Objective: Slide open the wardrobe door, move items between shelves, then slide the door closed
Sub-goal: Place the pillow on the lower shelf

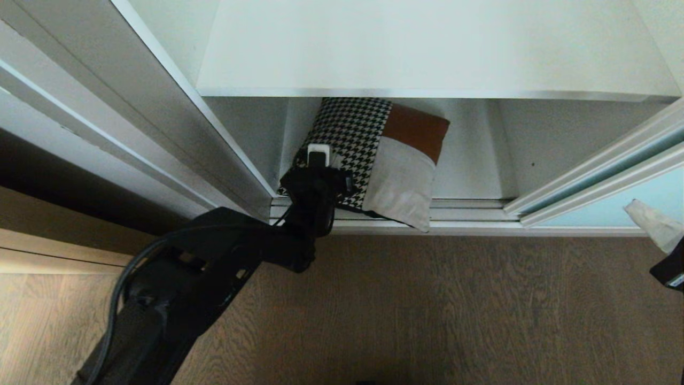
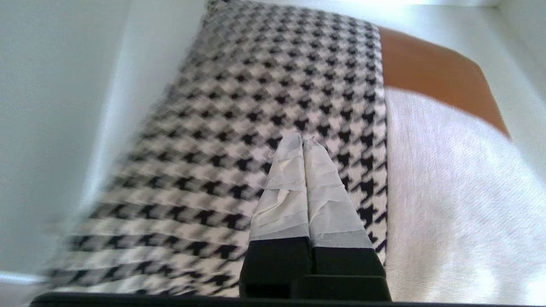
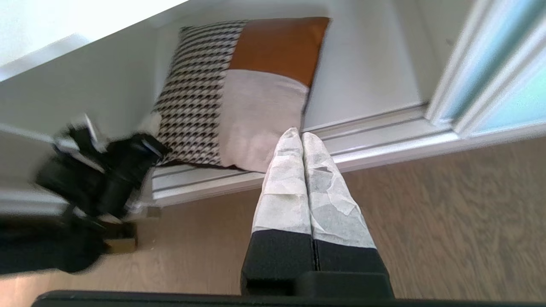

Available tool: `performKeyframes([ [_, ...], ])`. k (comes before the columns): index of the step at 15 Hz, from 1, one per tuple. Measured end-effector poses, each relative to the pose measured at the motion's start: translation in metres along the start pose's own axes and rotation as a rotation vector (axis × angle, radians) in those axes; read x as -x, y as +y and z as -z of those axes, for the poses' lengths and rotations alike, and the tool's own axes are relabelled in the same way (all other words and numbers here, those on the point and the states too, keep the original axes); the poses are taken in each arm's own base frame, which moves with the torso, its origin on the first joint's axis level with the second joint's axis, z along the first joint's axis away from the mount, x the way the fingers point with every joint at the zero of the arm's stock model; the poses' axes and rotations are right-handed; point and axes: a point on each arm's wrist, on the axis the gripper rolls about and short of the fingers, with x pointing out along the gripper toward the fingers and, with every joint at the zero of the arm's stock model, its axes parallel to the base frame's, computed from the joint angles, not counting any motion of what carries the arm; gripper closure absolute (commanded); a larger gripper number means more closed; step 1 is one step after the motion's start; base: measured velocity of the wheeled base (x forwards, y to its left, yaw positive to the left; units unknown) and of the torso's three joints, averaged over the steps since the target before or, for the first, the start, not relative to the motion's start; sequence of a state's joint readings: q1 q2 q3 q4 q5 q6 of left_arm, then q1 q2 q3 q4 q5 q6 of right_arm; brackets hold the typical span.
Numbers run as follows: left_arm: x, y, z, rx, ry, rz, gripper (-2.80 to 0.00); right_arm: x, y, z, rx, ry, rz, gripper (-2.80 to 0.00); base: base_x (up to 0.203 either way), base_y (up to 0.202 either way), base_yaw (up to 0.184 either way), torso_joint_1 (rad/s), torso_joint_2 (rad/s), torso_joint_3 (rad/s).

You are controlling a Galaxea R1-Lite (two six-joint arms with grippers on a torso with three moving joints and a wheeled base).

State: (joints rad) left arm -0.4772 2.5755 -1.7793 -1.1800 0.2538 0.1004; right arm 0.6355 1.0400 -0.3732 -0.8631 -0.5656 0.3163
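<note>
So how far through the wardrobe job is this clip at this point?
Done: the sliding wardrobe door stands slid aside to the right, leaving the compartment open. In hand: the left end effector, shut, is at the houndstooth side of the cushion, which leans in the bottom compartment with a corner over the track; no grip is visible. The right end effector, shut, waits above the floor. Left: moving the cushion to the shelf above, closing the door.

1 cushion [image 1: 382,160], 2 shelves [image 1: 427,48], 1 sliding door [image 1: 614,187], 2 grippers [image 2: 303,143].
</note>
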Motion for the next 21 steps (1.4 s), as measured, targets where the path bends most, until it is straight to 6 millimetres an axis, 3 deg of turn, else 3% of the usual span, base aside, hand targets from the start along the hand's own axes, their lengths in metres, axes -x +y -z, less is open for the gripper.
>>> performKeyframes([
  [5,0.043,0.000,-0.093,0.043,0.136,0.040,0.00,-0.001,0.001,0.002,0.025,0.015,-0.018,0.00,0.000,0.000,0.000,0.000,0.00,0.000],
  [11,0.140,0.033,-0.185,0.061,0.329,0.018,0.00,0.002,-0.003,0.008,0.039,0.039,-0.029,0.00,0.000,0.000,0.000,0.000,0.00,0.000],
  [16,0.233,0.075,-0.206,-0.020,0.409,-0.215,0.00,0.015,-0.016,0.018,0.132,0.070,-0.003,0.00,0.000,0.000,0.000,0.000,0.00,0.000],
  [21,0.299,0.118,-0.210,-0.063,0.395,-0.451,0.00,0.045,-0.042,0.027,0.249,0.096,0.027,0.00,0.000,0.000,0.000,0.000,0.00,0.000],
])
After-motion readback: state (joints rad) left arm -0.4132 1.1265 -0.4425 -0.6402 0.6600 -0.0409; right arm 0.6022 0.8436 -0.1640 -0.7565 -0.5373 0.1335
